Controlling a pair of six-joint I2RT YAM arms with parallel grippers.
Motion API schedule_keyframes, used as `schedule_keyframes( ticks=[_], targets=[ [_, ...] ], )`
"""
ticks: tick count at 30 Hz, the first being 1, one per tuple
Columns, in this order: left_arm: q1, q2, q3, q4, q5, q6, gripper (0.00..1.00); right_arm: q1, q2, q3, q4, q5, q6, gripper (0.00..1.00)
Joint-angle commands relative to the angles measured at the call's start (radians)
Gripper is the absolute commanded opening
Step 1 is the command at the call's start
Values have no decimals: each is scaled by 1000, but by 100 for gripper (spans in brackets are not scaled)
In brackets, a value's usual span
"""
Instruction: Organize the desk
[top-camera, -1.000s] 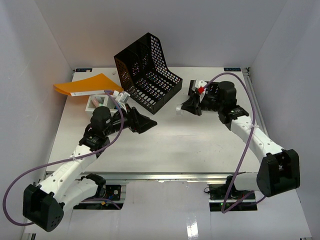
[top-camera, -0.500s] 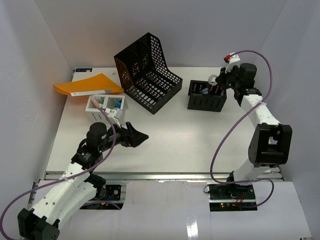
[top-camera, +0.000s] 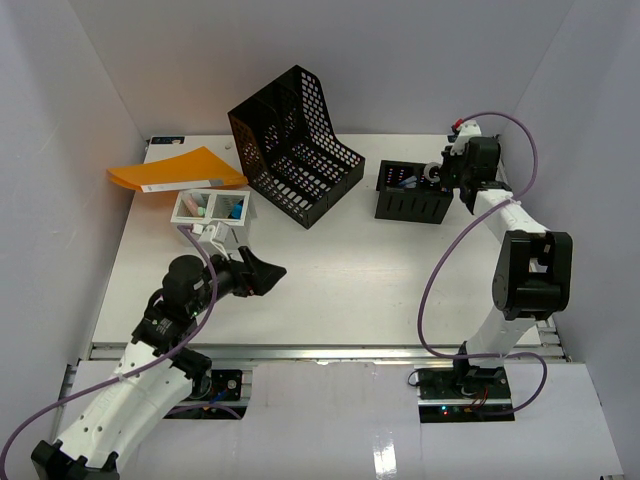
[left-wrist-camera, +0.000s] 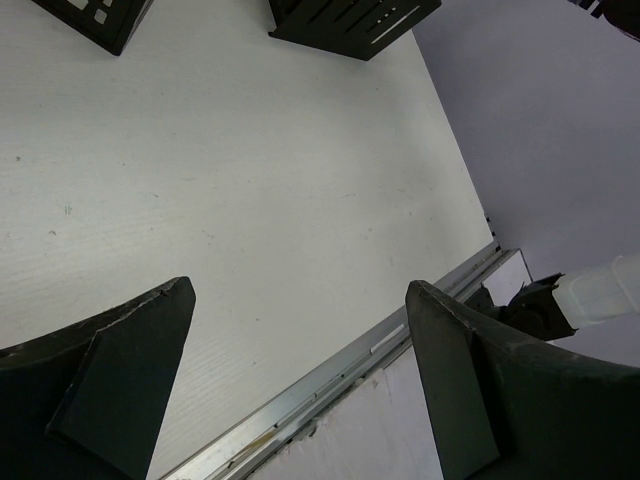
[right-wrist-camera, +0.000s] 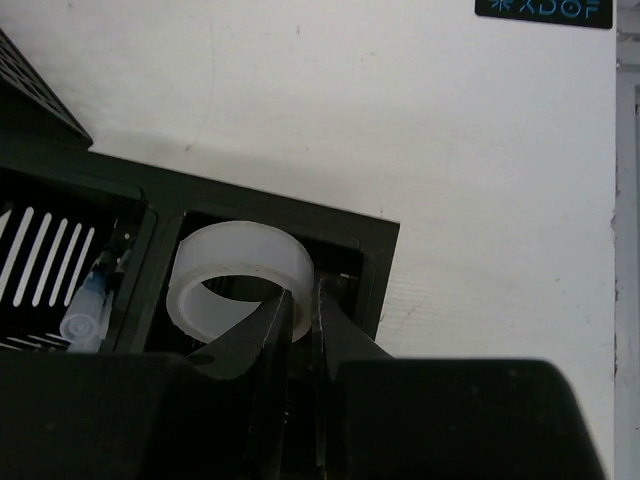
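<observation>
The right hand (right-wrist-camera: 300, 305) is pinching one wall of a tape ring (right-wrist-camera: 240, 245) over the bin (right-wrist-camera: 330, 225) beneath it. The ring is probably light, stiff and slick. The left hand (left-wrist-camera: 298, 300) is hovering spread.

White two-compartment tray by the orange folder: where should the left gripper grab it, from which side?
Pinch the near outer wall of the white tray, coming straight down with the open left gripper: one finger inside a compartment, one outside. It sits open-top with thin upright walls, and that wall faces the arm. Probably avoid the far side; the orange folder crowds it.
</observation>
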Motion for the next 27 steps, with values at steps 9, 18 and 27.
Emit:
schedule_keyframes(
  ticks=[9, 18, 27],
  targets=[
    [5, -13, 15, -34, -67, -8, 98, 3, -85, -77, 65, -6, -11, 27],
    [5, 11, 55, -44, -97, -4, 98, 4, -116, -81, 63, -46, -36, 62],
    [5, 154, 170, -84, -197, 27, 98, 4, -367, -124, -37, -280, -146, 71]
  ],
)
